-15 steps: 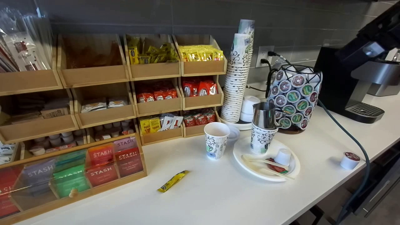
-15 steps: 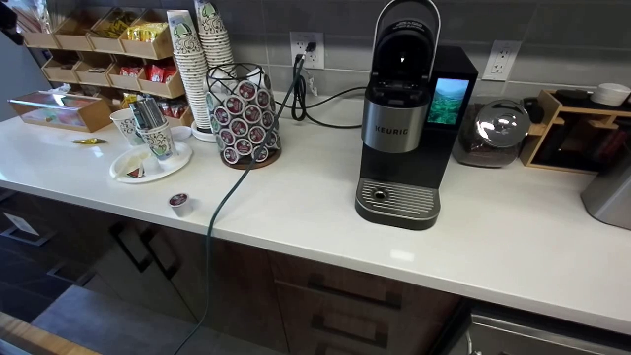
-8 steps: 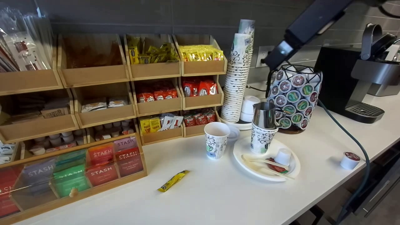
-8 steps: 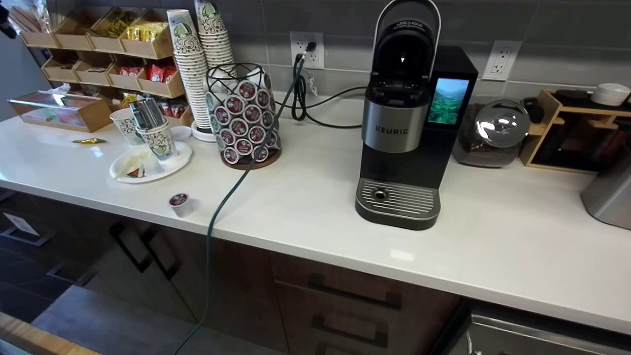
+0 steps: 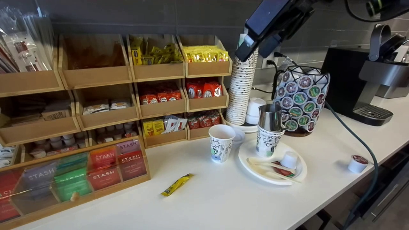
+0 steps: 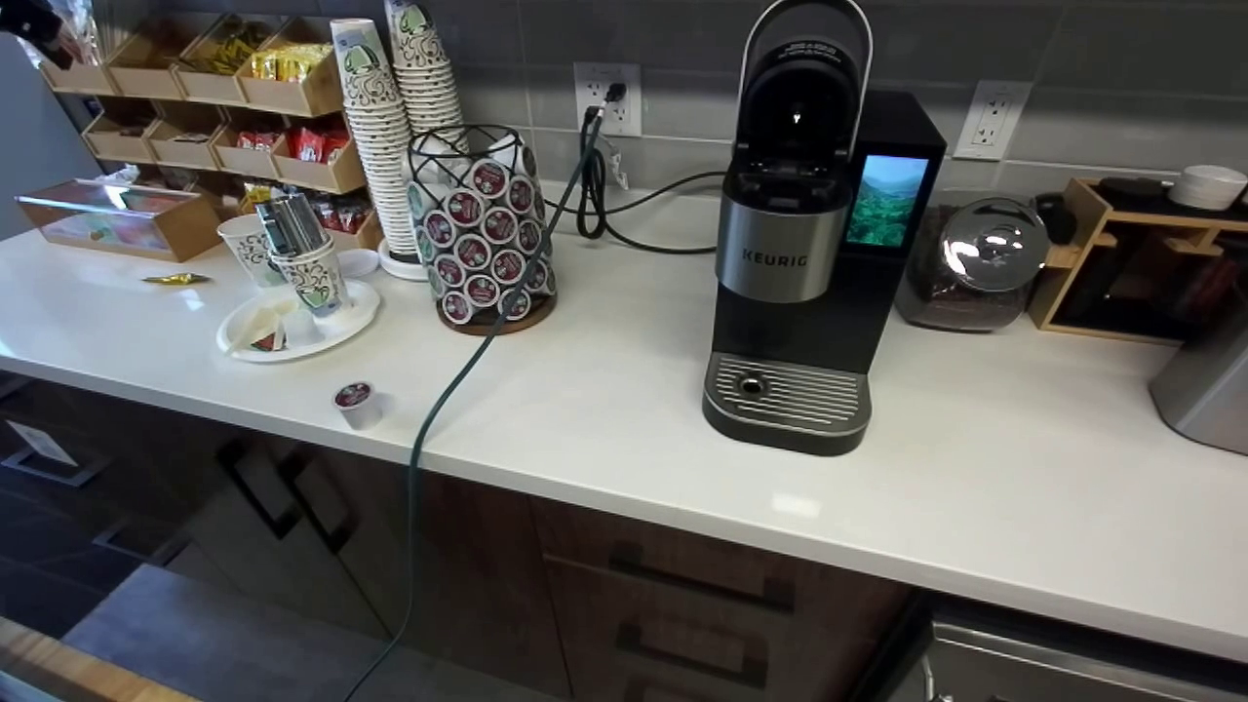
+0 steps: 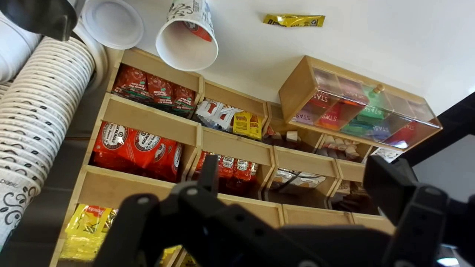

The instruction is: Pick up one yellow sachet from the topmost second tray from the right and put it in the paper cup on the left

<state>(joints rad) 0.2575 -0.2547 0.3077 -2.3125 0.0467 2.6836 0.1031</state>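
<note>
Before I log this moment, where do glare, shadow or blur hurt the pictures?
Wrist view: the dark, soft-edged jaws largely block the sachet tray; in an exterior view, glare whitens spots on the counter and jar lid; in an exterior view, shadow obscures what fills a top bin.

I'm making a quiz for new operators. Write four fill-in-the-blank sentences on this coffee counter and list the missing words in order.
The gripper is ____, not shut.
In both exterior views, the tray of olive-yellow sachets is ____ from the right in the top row.
The steel pitcher stands ____ the patterned cup on the white plate, not beside it.
The coffee maker bears the name ____.
Missing words: open; second; inside; Keurig.
</note>
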